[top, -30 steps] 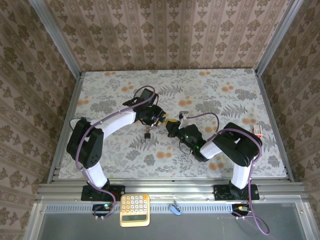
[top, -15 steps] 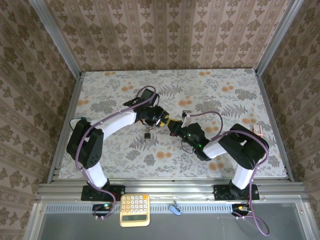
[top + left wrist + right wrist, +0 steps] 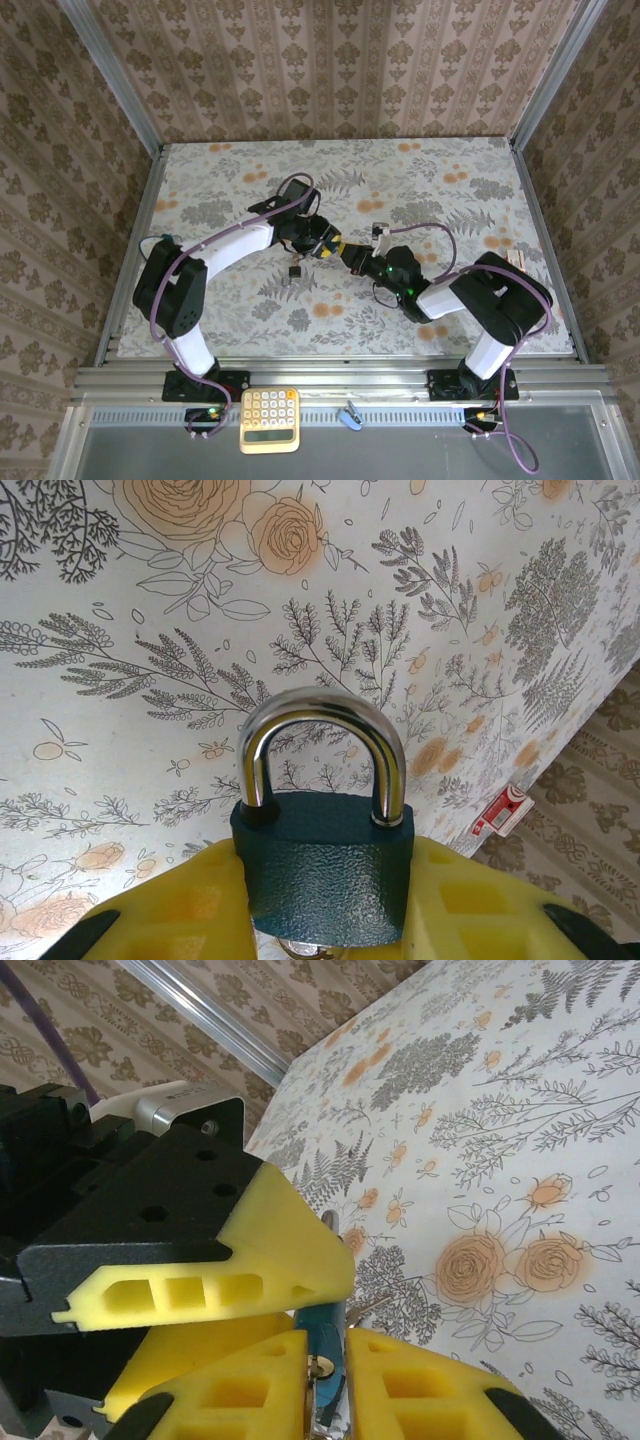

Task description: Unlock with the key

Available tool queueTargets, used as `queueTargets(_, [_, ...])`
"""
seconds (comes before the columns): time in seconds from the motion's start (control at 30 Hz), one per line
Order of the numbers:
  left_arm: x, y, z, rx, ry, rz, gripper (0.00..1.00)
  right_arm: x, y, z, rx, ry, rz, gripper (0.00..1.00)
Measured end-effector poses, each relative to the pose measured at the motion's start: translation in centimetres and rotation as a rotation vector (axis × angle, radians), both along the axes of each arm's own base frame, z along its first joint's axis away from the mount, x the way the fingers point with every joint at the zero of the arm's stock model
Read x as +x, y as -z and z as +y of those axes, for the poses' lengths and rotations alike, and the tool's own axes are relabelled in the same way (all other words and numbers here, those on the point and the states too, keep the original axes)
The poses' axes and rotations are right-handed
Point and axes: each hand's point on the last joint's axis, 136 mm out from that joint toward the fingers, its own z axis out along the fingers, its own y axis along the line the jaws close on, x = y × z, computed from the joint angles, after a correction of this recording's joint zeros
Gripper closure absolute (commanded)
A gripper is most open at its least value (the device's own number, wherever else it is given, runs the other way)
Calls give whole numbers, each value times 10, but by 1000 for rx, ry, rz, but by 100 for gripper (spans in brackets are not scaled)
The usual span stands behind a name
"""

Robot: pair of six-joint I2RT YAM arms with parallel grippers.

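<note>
Near the middle of the floral desk the two arms met tip to tip. The left end effector was clamped on the padlock, its yellow foam pads pressed against both sides of the teal body. In the left wrist view the silver shackle stood upright toward 12 o'clock, both legs seated in the body. The right end effector sat just beside the left one, at about 4 o'clock from it in the top view. From the right wrist camera its own yellow pads stood only a narrow slit apart. The metal of the key lay in that slit, directly under the padlock's teal edge. Whether the pads pressed on the key or merely flanked it could not be told. One foam pad of the left end effector hung across the upper part of that view, toward 10 o'clock. A small red and white box lay at the 3 o'clock edge of the desk. A yellow calculator rested on the ledge off the desk, toward 7 o'clock.
</note>
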Motion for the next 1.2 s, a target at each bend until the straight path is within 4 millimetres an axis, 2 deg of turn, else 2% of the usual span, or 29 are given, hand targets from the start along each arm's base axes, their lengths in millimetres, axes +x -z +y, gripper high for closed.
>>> queueTargets(0.17, [-3,4,7,25,6,16,72,0,-2,-16,-19,38,17,72])
queueTargets(0.37, [-6,4,12,51,21,5,73,-8,-11,-22,-47,28,46,74])
queueTargets(0.6, [-6,2,23,119,56,-44,72,-18,-10,-6,-50,-76,130,63])
queueTargets(0.8, [-7,-4,29,164,89,-106,72,-24,-2,6,10,-136,182,73])
queueTargets(1.0, [-8,-7,27,168,103,-129,72,-22,10,18,41,-162,222,68])
queueTargets(1.13, [-8,-8,27,167,103,-130,72,-20,1,25,73,-173,199,67])
queueTargets(1.2, [-8,-7,27,167,103,-130,72,-19,-3,27,85,-175,195,70])
